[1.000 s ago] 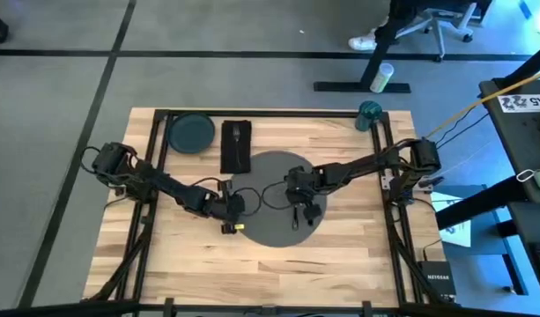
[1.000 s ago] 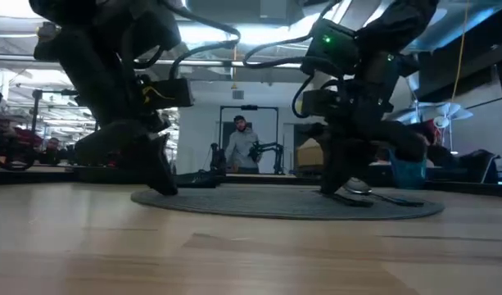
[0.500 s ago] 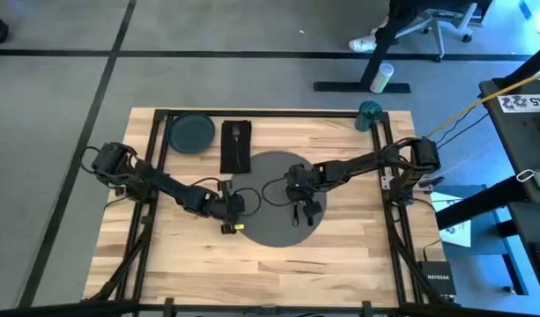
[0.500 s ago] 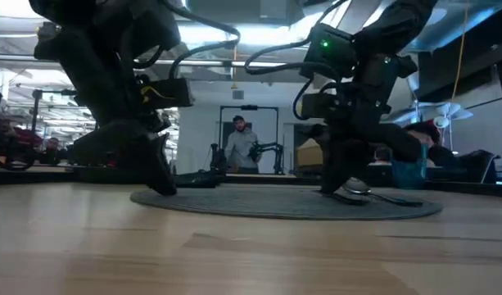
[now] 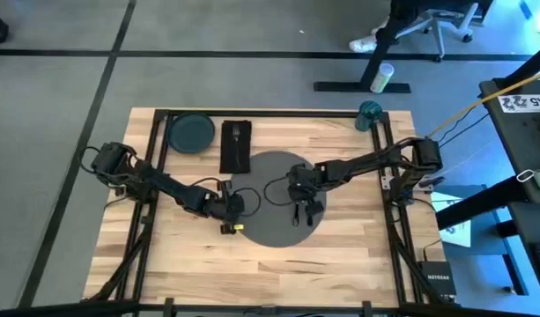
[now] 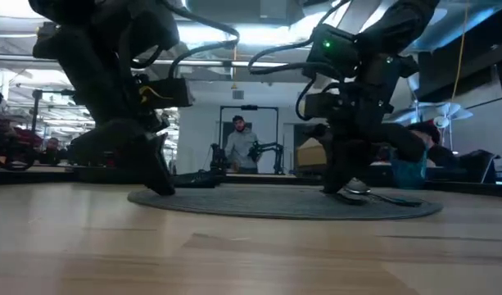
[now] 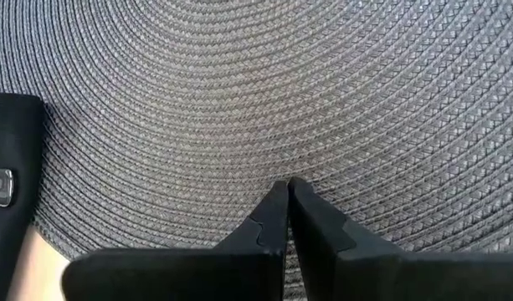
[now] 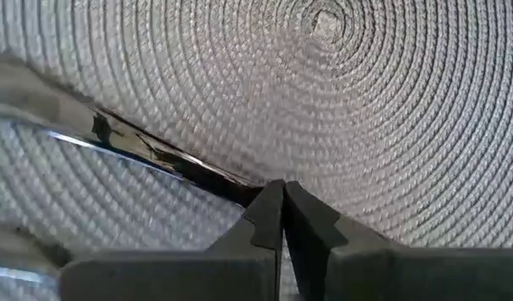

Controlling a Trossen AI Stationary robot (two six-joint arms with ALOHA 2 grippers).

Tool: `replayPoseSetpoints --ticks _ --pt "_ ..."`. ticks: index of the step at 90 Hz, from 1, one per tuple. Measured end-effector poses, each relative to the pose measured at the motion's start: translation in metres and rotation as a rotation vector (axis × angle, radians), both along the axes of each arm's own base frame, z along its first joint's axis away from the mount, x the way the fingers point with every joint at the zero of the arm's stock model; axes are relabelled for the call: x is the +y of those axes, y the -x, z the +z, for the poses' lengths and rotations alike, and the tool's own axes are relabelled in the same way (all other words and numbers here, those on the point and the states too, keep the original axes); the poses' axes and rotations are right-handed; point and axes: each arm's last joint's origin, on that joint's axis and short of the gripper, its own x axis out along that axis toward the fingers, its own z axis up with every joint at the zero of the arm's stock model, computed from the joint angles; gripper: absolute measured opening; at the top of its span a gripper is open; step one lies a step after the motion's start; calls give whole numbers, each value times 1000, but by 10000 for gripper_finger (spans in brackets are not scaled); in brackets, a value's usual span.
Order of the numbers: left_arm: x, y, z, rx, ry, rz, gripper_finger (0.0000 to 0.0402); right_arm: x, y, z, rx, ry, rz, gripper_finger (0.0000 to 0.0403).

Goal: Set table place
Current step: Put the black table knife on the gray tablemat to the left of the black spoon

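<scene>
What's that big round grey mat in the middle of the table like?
The placemat is a large, flat, dark-grey disc, woven in concentric rings like braided cord. It lies flat on the wooden table. The left gripper is down at its left edge, and the right gripper is over it, where a shiny metal utensil rests on the weave.

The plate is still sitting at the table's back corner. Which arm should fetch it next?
Left, probably. The plate lies on the left arm's side, and the left gripper is shut on nothing at the placemat's edge. The right gripper is shut beside a utensil.
</scene>
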Motion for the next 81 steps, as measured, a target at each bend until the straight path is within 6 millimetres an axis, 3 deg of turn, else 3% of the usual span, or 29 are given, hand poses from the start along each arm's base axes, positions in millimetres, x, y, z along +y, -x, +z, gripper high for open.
replayPoseSetpoints --ticks 14,34,51,62,81 --pt "0 0 0 1 -1 0 0 7 1 15 -55 -34 25 0" --pt "0 0 0 1 -1 1 0 47 2 16 -68 -82 138 0" --pt "0 0 0 0 0 3 0 64 5 15 -60 -86 149 0" --pt "0 0 0 -2 2 8 0 62 9 11 2 -26 89 0" --pt "0 0 0 -2 2 8 0 30 12 8 59 65 -116 0"
